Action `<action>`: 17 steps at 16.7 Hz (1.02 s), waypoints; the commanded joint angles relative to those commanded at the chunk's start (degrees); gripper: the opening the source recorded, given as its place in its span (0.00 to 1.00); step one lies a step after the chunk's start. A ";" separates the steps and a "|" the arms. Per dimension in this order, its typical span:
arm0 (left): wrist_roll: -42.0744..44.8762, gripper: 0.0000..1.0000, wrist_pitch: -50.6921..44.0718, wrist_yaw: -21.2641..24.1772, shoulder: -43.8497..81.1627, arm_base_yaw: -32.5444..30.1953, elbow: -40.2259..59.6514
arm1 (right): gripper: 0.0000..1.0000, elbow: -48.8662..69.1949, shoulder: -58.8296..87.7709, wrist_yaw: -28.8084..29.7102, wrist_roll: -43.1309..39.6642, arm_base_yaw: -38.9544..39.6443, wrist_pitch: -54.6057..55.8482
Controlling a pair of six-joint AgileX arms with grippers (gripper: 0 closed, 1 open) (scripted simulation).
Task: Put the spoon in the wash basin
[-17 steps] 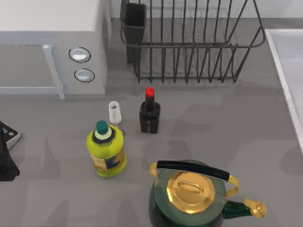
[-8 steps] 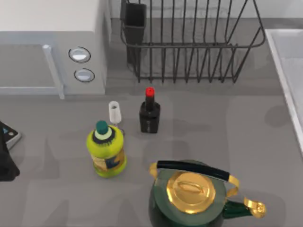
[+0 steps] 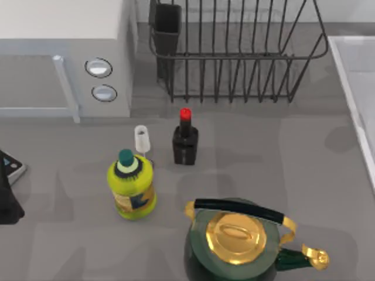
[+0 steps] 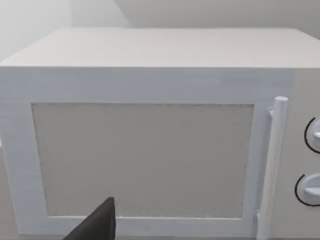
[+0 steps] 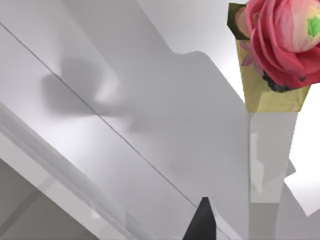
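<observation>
Sitting low at the desk's left edge — left pincer (image 3: 7,199) facing the microwave (image 4: 150,135), fingers' state impossible to tell. Hanging over the wash basin (image 3: 357,76) at the desk's right edge — right pincer (image 5: 200,222), grip likewise unclear. Standing upright by the yellow bottle (image 3: 132,186), the spoon (image 3: 142,139).

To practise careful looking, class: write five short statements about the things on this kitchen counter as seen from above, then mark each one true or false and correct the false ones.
1. The yellow bottle has a green cap. True.
2. The dark bottle has a blue cap. False: its cap is red.
3. The kettle has a gold lid. True.
4. The dish rack stands left of the microwave. False: it stands to the microwave's right.
5. The wash basin is at the table's right edge. True.
</observation>
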 joint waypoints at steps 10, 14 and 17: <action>0.00 1.00 0.00 0.00 0.00 0.00 0.00 | 0.00 -19.75 -6.00 -0.13 0.01 0.12 12.88; 0.00 1.00 0.00 0.00 0.00 0.00 0.00 | 0.00 -25.85 -7.98 -0.12 0.15 0.19 17.66; 0.00 1.00 0.00 0.00 0.00 0.00 0.00 | 0.00 -25.92 -8.01 -0.12 0.15 0.19 17.73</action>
